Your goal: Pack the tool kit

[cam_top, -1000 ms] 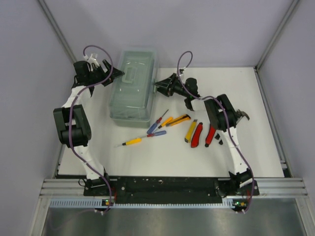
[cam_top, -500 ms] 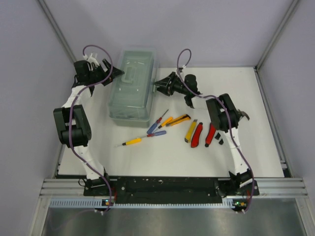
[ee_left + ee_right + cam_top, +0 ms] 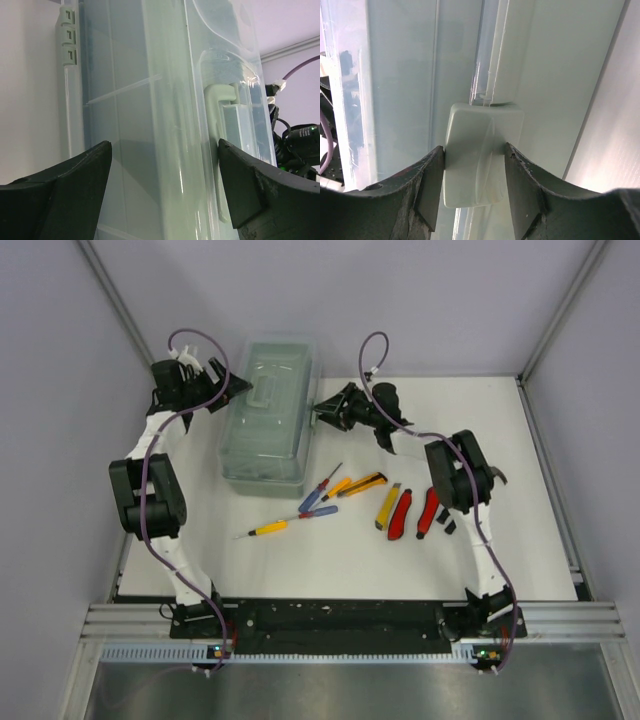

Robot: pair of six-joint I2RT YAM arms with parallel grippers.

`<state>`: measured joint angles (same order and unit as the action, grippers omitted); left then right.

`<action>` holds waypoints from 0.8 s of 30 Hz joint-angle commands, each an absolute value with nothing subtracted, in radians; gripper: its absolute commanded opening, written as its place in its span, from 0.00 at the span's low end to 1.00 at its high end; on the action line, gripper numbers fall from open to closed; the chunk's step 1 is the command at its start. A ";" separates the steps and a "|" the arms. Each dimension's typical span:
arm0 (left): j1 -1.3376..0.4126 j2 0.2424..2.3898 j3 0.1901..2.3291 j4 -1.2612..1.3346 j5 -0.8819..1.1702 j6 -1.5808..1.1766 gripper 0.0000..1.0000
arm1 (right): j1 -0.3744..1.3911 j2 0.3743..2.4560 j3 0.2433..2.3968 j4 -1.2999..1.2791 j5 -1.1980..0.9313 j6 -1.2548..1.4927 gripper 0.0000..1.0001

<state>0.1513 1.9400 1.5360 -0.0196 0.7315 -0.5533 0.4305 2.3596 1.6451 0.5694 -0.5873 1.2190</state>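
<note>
The pale sage-green toolbox (image 3: 268, 415) lies closed under its translucent lid at the back left of the table. My left gripper (image 3: 234, 389) is open at its left long side. In the left wrist view (image 3: 165, 187) the jaws stand wide apart, straddling the lid's edge (image 3: 175, 125) near the handle (image 3: 220, 130). My right gripper (image 3: 322, 412) is at the box's right side. In the right wrist view (image 3: 474, 170) it is shut on the box's green latch (image 3: 482, 150). Screwdrivers (image 3: 318, 490), yellow utility knives (image 3: 363, 483) and red ones (image 3: 403, 515) lie loose right of the box. No hammer shows clearly.
A yellow-handled screwdriver (image 3: 268, 528) and a red-and-blue one (image 3: 316, 512) lie in front of the box. A small black piece (image 3: 447, 527) lies by the right arm's forearm (image 3: 455, 475). Grey walls and metal posts close in the table on three sides.
My right wrist has shifted slightly up and back while the gripper stays at the latch, and its elbow has drifted right. The left arm, the box and the tools have not moved.
</note>
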 commanded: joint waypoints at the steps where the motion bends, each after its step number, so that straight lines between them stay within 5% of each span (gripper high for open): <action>1: 0.063 1.993 1.497 -0.233 0.724 -0.463 0.88 | 0.520 2.335 1.681 0.497 -0.534 1.160 0.30; 5: 0.063 1.994 1.505 -0.247 0.727 -0.459 0.89 | 0.515 2.358 1.631 0.578 -0.563 1.210 0.68; 10: 0.064 1.994 1.496 -0.242 0.755 -0.471 0.90 | 0.511 2.375 1.589 0.672 -0.624 1.242 0.88; 24: 0.045 2.003 1.473 -0.227 0.807 -0.508 0.92 | 0.529 2.487 1.683 1.181 -0.790 1.557 0.89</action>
